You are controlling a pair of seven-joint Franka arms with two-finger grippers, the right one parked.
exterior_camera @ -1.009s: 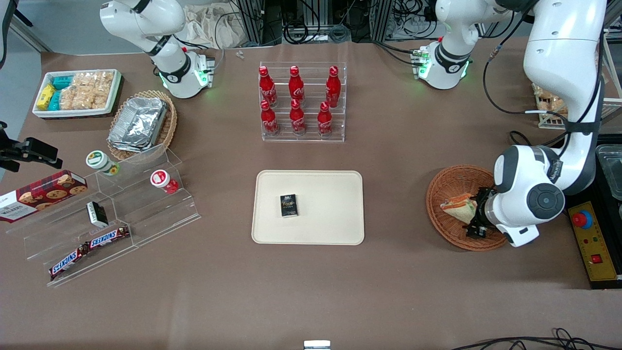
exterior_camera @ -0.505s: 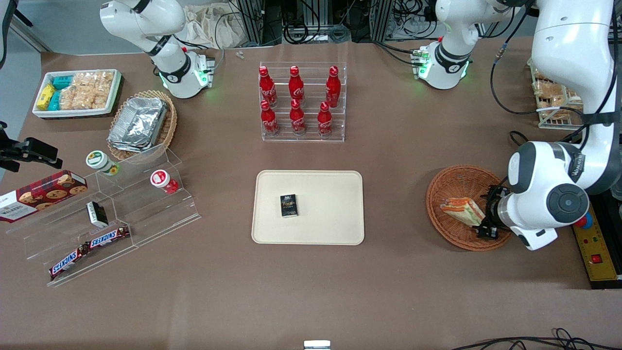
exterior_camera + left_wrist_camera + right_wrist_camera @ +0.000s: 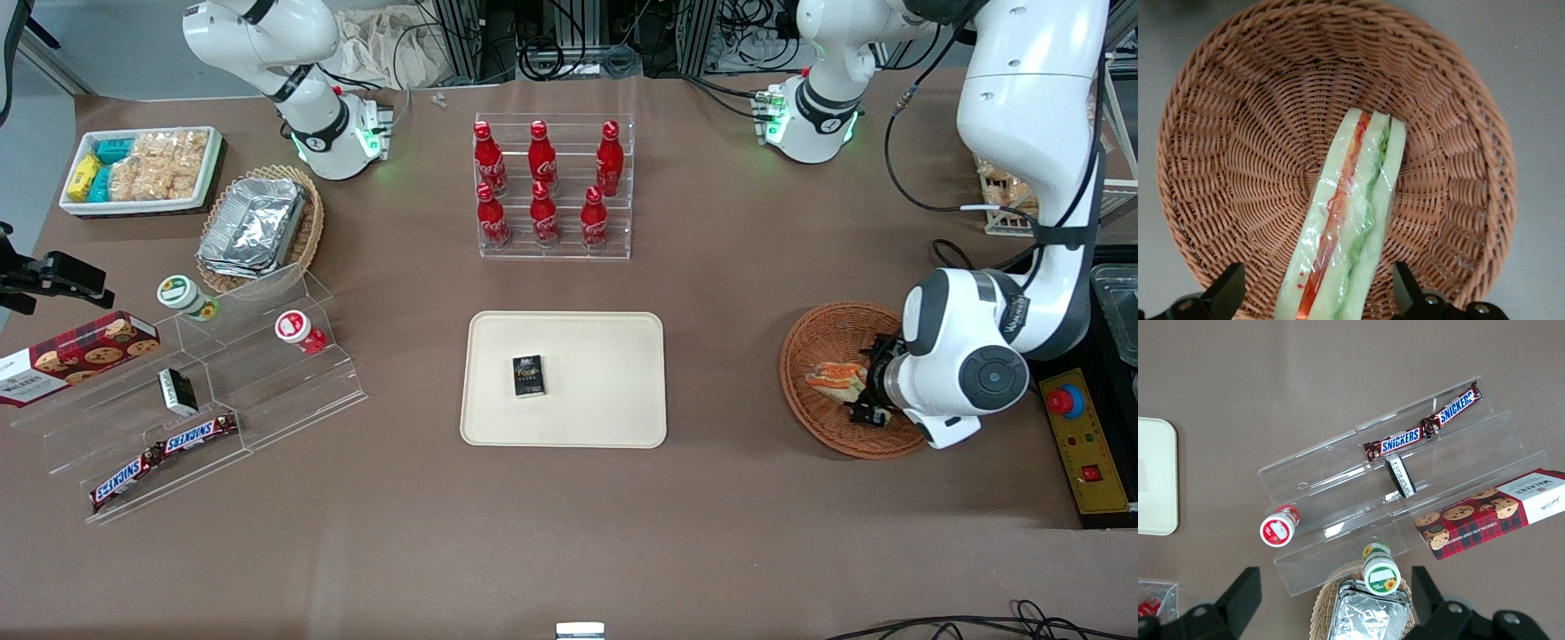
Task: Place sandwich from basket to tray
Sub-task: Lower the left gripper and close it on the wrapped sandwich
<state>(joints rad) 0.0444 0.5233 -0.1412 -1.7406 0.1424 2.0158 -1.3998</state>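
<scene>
Down in the basket (image 3: 1218, 133) the sandwich (image 3: 1351, 220) lies on edge, its near end reaching between the spread fingers (image 3: 1228, 290) of the gripper (image 3: 1315, 293). Neither finger touches the wrap, and the tray (image 3: 613, 356) sits well apart toward the table's middle.

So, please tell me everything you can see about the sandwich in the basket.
The sandwich is a thin wedge of pale bread with an orange-red layer and a green layer of filling, sealed in clear, crinkled wrap. It stands on edge, filling layers facing up, inside the round reddish-brown woven basket, resting on the wicker floor. The gripper is open just above it, one finger on each side of the sandwich, neither visibly touching it.
</scene>
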